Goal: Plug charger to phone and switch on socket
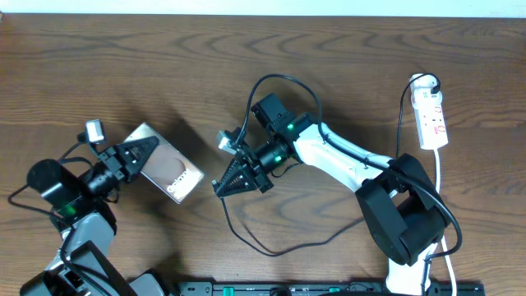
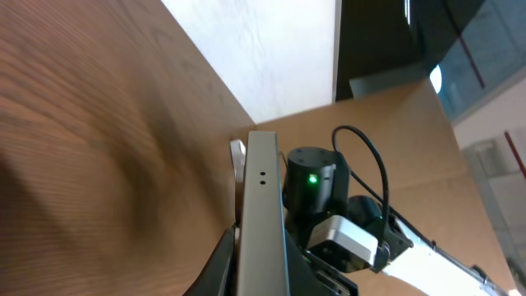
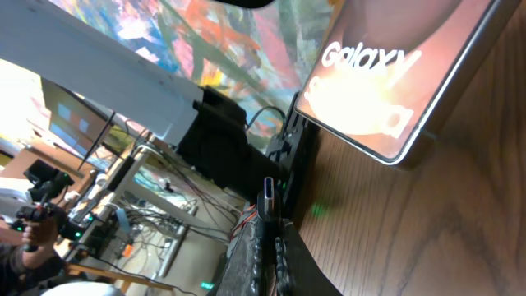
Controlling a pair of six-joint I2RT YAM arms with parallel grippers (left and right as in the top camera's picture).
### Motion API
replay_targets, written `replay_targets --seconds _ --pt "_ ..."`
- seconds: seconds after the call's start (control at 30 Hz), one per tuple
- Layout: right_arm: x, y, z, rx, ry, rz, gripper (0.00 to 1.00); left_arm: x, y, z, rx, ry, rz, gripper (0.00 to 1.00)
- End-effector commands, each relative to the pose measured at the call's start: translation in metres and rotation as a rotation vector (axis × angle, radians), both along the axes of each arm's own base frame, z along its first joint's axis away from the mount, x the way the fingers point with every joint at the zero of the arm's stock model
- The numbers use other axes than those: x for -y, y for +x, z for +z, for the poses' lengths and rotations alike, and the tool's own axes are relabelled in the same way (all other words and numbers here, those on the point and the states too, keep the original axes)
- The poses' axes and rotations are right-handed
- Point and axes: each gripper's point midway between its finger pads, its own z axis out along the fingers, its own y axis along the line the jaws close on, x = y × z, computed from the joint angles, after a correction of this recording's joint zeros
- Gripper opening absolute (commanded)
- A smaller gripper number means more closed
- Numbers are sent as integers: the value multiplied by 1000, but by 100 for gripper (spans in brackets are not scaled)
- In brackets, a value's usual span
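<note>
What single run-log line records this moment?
left fingers: shut on phone | right fingers: shut on charger, not plugged into phone | socket: untouched

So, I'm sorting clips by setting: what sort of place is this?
Probably a robotics lab: a wooden table with a power strip, and racks of tangled wiring in the right wrist view.

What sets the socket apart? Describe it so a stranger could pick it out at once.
Look at the wooden table from above and go to its far right side, past the right arm's black base. There lies the socket, a white oblong strip with a white cord trailing from it. Small red marks on its white body set it apart from the dark arm beside it.
</note>
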Motion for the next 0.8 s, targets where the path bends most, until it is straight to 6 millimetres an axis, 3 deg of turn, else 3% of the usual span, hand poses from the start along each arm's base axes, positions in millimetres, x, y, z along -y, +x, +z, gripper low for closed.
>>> replay_targets --seconds 0.0,0.33,0.53,0.77 --pt "3 -9 -10 -29 10 21 1 14 -3 6 46 27 -67 7" --pt "9 -28 -26 -53 -6 45 1 22 -3 5 45 25 -93 7" --pt "5 -42 -29 -38 4 81 1 41 -5 5 92 56 -160 7" --pt "4 -43 -29 -27 10 86 1 57 -8 6 119 71 -214 8"
